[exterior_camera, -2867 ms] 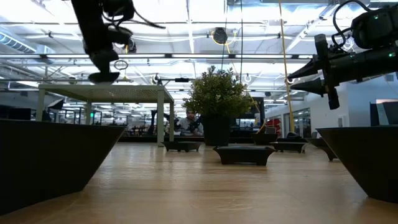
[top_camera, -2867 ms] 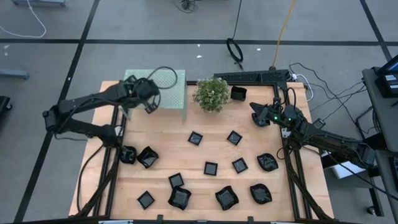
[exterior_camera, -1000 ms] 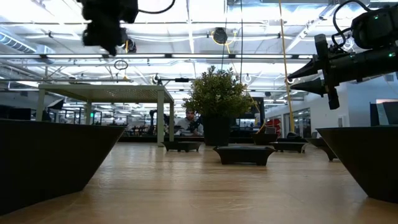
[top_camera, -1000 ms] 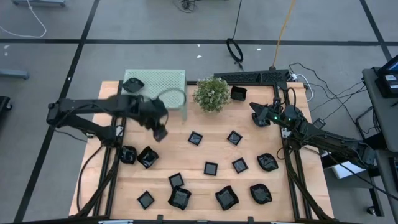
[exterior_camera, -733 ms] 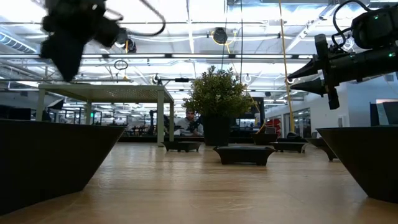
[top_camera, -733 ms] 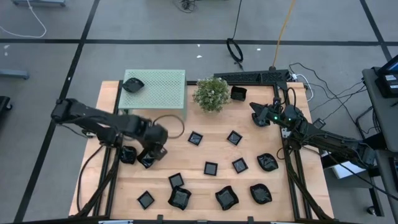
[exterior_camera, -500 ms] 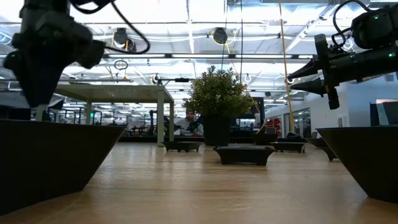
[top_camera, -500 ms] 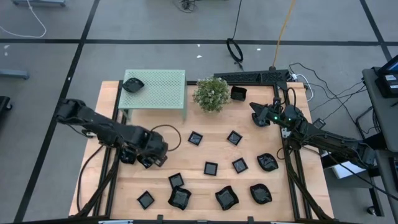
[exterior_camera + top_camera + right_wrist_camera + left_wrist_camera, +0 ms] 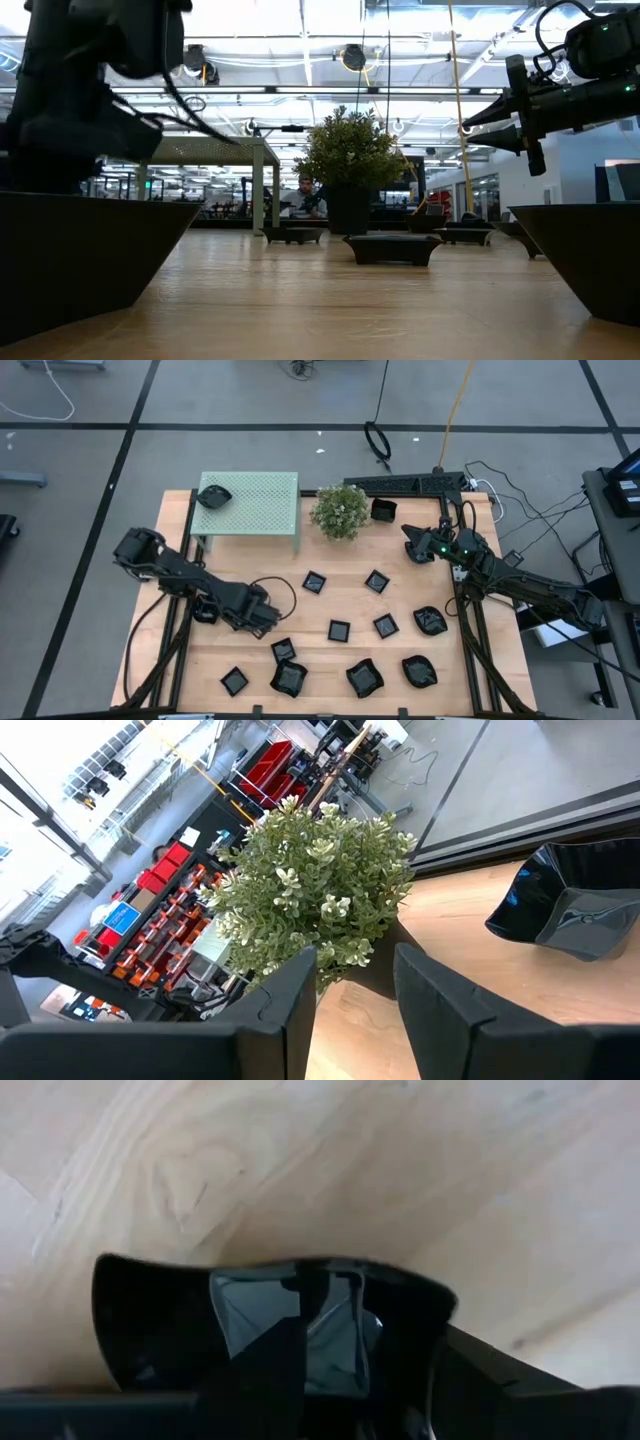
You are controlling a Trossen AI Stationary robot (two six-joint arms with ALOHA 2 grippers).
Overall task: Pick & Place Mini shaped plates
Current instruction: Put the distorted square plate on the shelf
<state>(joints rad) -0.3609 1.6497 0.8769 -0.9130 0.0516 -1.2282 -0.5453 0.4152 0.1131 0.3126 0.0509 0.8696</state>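
The left gripper [image 9: 262, 618] is low over the wooden surface [image 9: 340, 600], its fingers [image 9: 265, 1380] spread wide around a glossy black wavy-rimmed mini plate [image 9: 270, 1330]. The pick appears underway; next, closing and lifting. The right gripper [image 9: 412, 544] waits, fingers apart.

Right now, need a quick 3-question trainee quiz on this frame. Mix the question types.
1. True or false: one black dish sits on top of the green mesh stand.
2. Which gripper is down over a dish on the wooden table?
A. the left gripper
B. the right gripper
C. both
3. Fill in: the right gripper waits near the table's far right edge, beside the ______.

Key: 1 true; 2 A; 3 potted plant
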